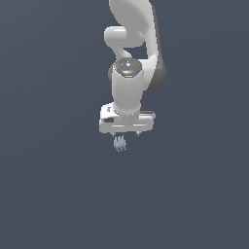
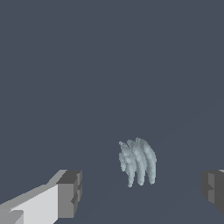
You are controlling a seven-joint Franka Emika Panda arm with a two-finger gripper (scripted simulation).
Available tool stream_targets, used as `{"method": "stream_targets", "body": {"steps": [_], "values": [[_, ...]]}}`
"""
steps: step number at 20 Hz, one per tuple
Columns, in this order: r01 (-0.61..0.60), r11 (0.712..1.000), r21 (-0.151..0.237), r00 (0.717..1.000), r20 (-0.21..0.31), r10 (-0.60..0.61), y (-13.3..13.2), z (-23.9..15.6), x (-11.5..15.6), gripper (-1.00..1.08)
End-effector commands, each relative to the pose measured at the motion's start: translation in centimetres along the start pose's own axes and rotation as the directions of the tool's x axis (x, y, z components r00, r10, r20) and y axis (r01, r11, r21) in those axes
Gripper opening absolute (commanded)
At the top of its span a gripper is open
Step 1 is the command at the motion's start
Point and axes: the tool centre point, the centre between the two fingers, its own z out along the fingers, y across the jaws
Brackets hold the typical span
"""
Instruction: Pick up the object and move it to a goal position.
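Observation:
The object (image 1: 120, 144) is a tiny pale blue-grey ridged lump lying on the dark surface just below the white gripper (image 1: 125, 133) in the exterior view. In the wrist view the object (image 2: 138, 161) lies in the wide gap between the two grey fingertips (image 2: 71, 192), a little beyond them and touching neither. The gripper (image 2: 142, 190) is open and holds nothing. From outside, the hand's white body hides most of the fingers.
The white arm (image 1: 130, 58) rises behind the gripper toward the top of the exterior view. Around it there is only plain dark grey-blue surface, with no other objects or edges in view.

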Motion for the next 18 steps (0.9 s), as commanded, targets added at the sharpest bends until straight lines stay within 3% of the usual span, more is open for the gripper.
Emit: {"method": "stream_targets", "body": {"steps": [1, 18], "values": [[0.013, 1.000, 0.001, 1.000, 0.002, -0.013, 0.3, 0.7, -0.3, 1.00], [0.180, 0.984, 0.017, 0.983, 0.019, -0.180, 2.6, 7.7, -3.6, 1.00]]}}
